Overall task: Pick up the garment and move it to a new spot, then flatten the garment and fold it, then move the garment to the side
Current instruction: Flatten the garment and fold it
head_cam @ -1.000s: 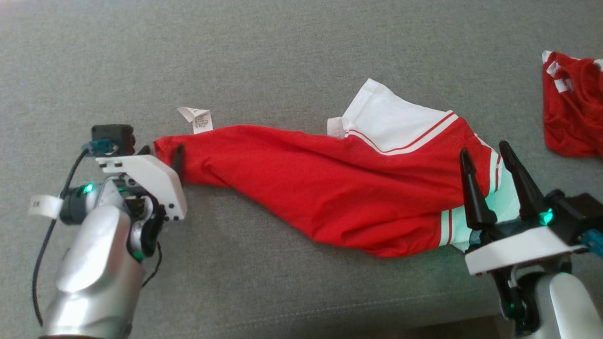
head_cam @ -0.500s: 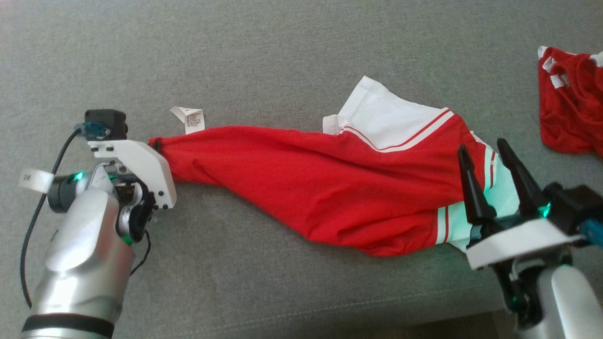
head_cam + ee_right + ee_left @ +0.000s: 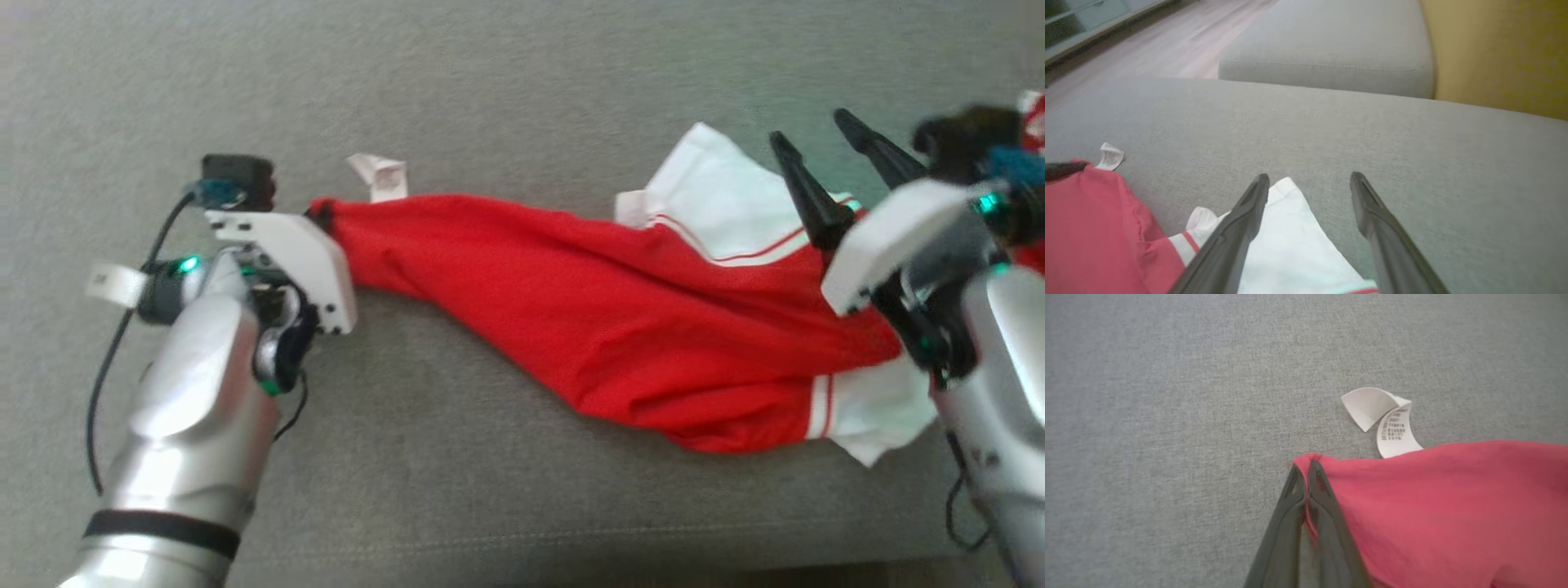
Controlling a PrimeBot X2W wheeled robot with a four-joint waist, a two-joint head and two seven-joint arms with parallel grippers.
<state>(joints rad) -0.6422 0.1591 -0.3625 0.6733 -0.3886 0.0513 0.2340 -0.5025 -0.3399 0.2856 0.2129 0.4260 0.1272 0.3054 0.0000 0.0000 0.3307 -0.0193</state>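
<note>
1. The red garment [image 3: 620, 327], with white striped sleeves, lies stretched across the grey sofa cushion [image 3: 490, 82], bunched into one long slanting band.
2. At the garment's narrow end, the left fingers [image 3: 1290, 514] are pressed tight together. A fold of red cloth is pinched between them, right at the very corner.
3. Just beside that pinched corner, the white care label [image 3: 1392, 424] curls off the garment's edge onto the cushion.
4. Over at the garment's wide end, the right fingers [image 3: 1241, 228] stand spread wide apart, with nothing between them.
5. One of those right fingers hangs over the garment's white sleeve [image 3: 1290, 245], and the other is over bare cushion just past the sleeve's edge. I cannot tell whether either tip touches the cloth.
6. Beyond the garment, in the right wrist view, a second grey cushion [image 3: 1331, 45] sits against a yellow panel [image 3: 1494, 49], with pale floor [image 3: 1167, 41] alongside.
</note>
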